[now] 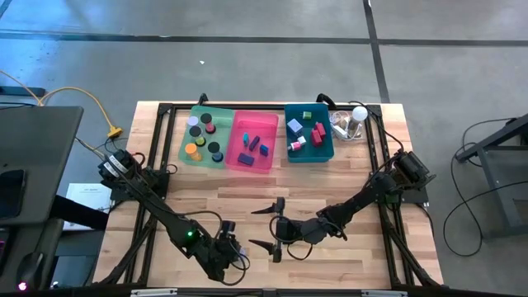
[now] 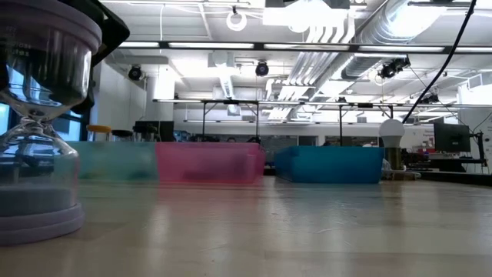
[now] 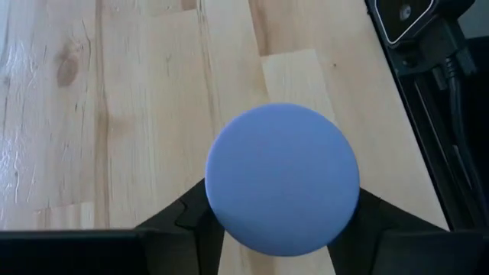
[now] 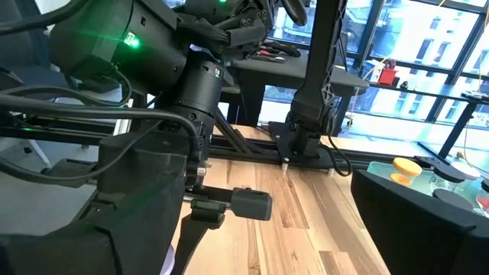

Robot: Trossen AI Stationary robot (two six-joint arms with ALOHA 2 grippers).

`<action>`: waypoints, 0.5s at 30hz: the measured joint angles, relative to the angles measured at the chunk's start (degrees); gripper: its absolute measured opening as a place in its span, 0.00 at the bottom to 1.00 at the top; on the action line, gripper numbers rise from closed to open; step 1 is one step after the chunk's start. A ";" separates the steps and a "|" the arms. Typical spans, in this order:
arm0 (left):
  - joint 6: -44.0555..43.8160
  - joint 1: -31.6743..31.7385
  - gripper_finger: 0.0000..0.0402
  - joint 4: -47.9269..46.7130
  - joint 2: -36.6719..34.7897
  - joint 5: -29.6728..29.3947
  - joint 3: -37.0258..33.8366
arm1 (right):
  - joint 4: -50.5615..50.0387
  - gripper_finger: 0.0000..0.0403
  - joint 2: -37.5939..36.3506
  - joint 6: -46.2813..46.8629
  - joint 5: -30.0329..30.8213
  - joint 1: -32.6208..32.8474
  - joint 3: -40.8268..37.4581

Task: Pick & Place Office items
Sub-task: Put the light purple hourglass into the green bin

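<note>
A clear hourglass with lavender caps (image 2: pixel 37 115) stands at the table's near edge, under my left gripper (image 3: pixel 283 233). From above only its round lavender top shows. That gripper (image 1: pixel 227 247) is shut on it. My right gripper (image 1: pixel 266 227) hovers open just right of the left one and holds nothing. Small coloured discs and blocks lie inside the green bin (image 1: pixel 188 142), the pink bin (image 1: pixel 241 158) and the teal bin (image 1: pixel 327 153) at the far side. My left gripper pinches the hourglass by the glass below its top lavender cap (image 3: pixel 221 206), one finger (image 3: pixel 187 221) on each side. The fingers come from above, pointing down. The hourglass is upright, with its base (image 2: pixel 38 219) on the table.
A white ball-topped clear gadget (image 1: pixel 355 120) stands right of the teal bin. Black frame rails (image 1: pixel 165 165) run along the table's edges. Bare wood (image 1: pixel 247 186) lies between the bins and the grippers. The two grippers are close together near the near edge.
</note>
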 joint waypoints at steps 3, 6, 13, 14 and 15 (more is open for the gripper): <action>0.02 0.00 0.40 0.02 0.00 -0.02 0.00 | -0.02 0.91 0.00 0.00 0.00 0.00 0.00; 0.02 0.00 0.40 0.00 0.00 -0.14 0.00 | -0.02 0.91 0.00 0.00 0.01 0.00 0.00; -0.88 0.00 0.40 -1.81 -2.05 -0.37 0.00 | 0.02 0.91 0.00 -0.02 0.06 0.00 0.00; -0.92 0.00 0.40 -2.44 -2.88 -0.44 0.00 | 0.02 0.91 0.00 -0.04 0.07 0.00 0.00; -0.90 0.00 0.40 -3.17 -3.90 -0.60 0.00 | 0.02 0.91 0.00 -0.04 0.07 0.00 0.00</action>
